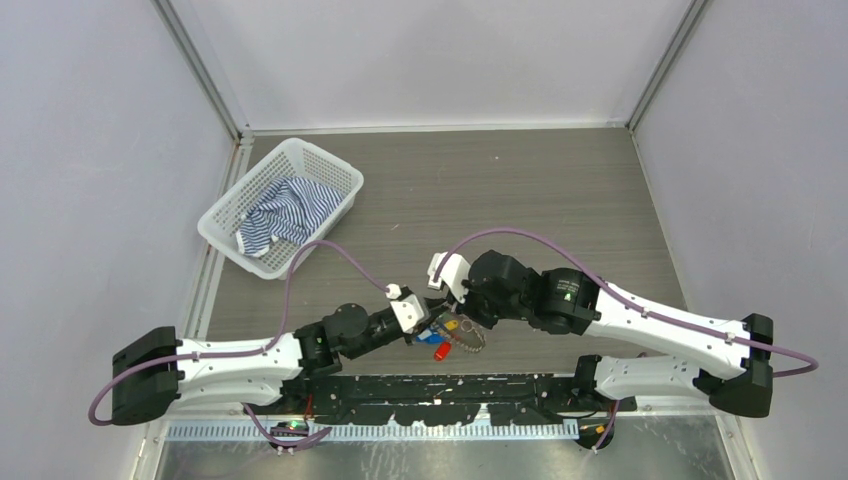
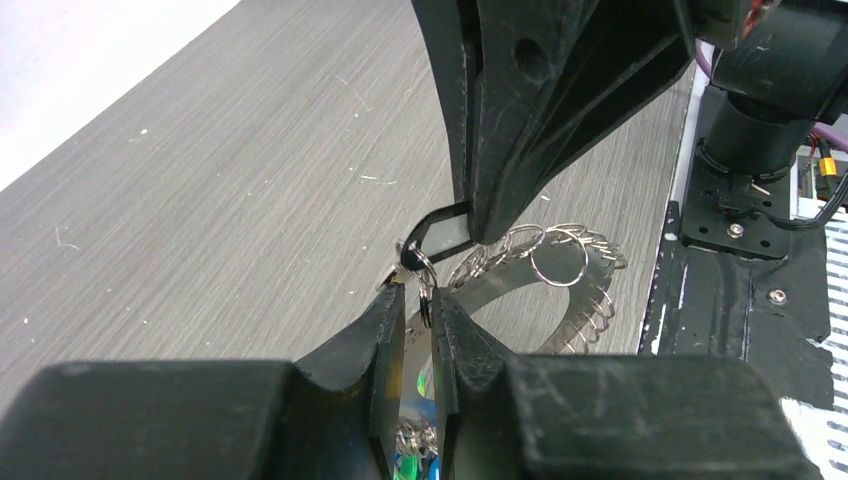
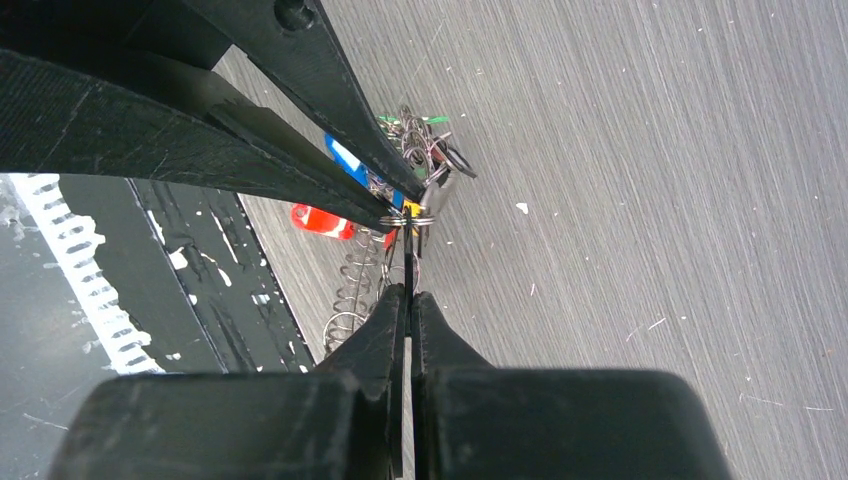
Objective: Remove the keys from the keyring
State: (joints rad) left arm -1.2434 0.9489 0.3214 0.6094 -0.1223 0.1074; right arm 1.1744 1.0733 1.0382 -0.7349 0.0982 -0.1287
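Top: we see both arms folded inward, wrists meeting low at the middle of the worktop's (image 1: 520, 190) near edge. The keys (image 1: 439, 343) and keyring (image 1: 470, 337) lie there.
L wrist: left pincer (image 2: 418, 300) clamps the keyring's band; right pincer (image 2: 478, 225) nips a black tag (image 2: 445, 232).
R wrist: we find its fingers (image 3: 382, 335) pressed shut on a thin, edge-on piece.

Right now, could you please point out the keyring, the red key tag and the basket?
keyring (image 2: 598, 305), left wrist view, on its coiled rim.
red key tag (image 3: 320, 220), right wrist view, middle of the plastic.
basket (image 1: 235, 190), top external view, on its left wall.
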